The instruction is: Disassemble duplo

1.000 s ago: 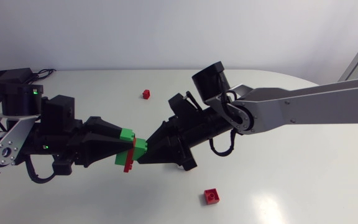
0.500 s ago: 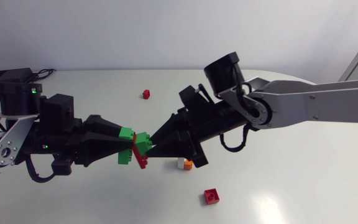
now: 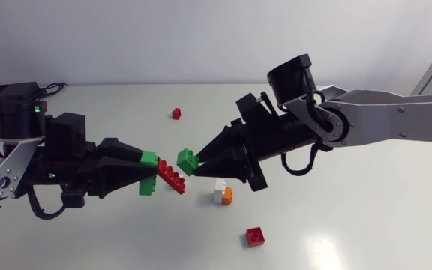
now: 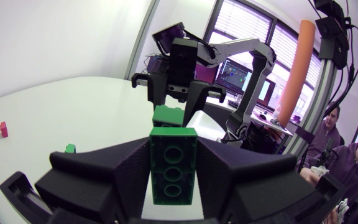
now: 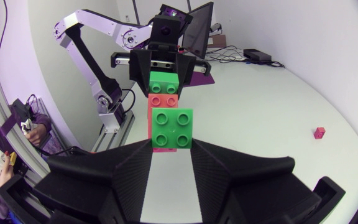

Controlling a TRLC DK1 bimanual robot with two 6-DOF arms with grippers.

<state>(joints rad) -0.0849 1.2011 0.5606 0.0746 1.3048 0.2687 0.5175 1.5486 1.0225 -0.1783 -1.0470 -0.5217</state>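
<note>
One green brick (image 3: 187,161) in right claw (image 3: 195,164), green-red stack (image 3: 169,178) in left claw (image 3: 151,172)

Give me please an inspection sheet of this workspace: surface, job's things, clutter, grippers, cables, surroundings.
Surface: white table, no spill seen.
Job's things: green brick held apart from the green-and-red stack; on the table lie a red brick, a white-orange brick and, farther back, a small red brick.
Clutter: black box at the far left corner.
Grippers: left gripper shut on the stack; right gripper shut on the green brick; both above the table.
Cables: cable beside the black box.
Surroundings: no one reaches over the table.
</note>
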